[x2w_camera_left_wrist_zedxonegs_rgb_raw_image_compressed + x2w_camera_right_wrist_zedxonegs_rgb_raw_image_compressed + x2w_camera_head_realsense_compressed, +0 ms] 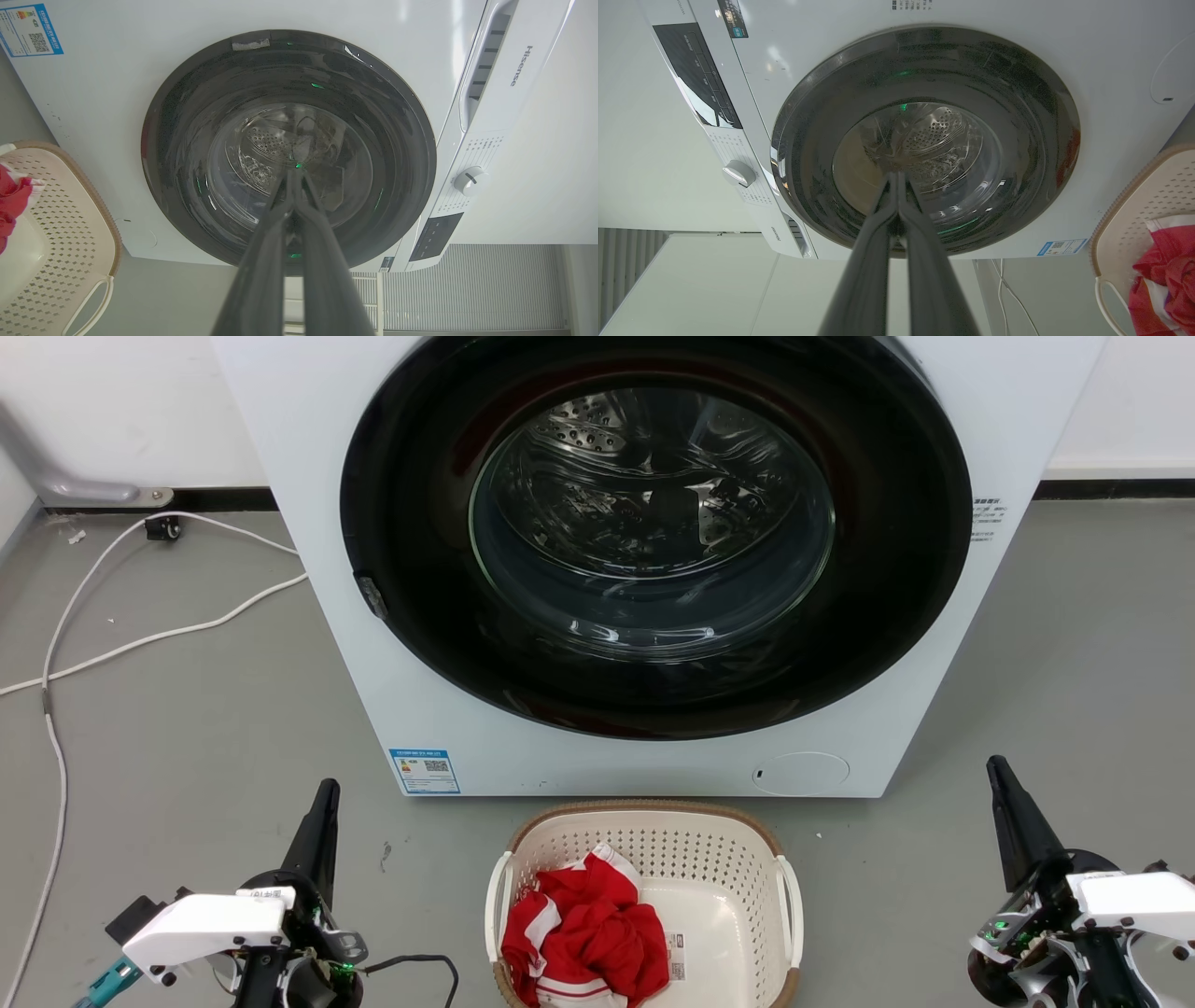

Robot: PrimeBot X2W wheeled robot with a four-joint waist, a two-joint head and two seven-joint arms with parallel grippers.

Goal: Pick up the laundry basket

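1. We see the laundry basket [672, 845] standing upright on the grey floor [187, 756], just in front of the lower front edge of the washer [317, 616] and below its door.
2. The basket has cream perforated walls, a brown woven-look rim and a white handle at each short end. Neither handle is touched.
3. A crumpled red and white garment [588, 933] lies in the basket's left half. The right half of the bottom is bare apart from a small label [674, 957].
4. Our left gripper [329, 791] hangs over the floor to the left of the basket, well apart from it. Its two dark fingers are pressed together with nothing between them and point toward the washer. In the left wrist view they meet at the tips in front of the door glass.
5. Our right gripper [995, 765] hangs to the right of the basket, also well apart. Its fingers are likewise pressed together, empty, and pointing at the washer.
6. The washer's dark round door [420, 644] takes up most of its white front, and the metal drum shows through the glass. A blue sticker [425, 771] sits at the front's lower left corner.
7. A white cable [140, 639] trails across the floor to the washer's left.
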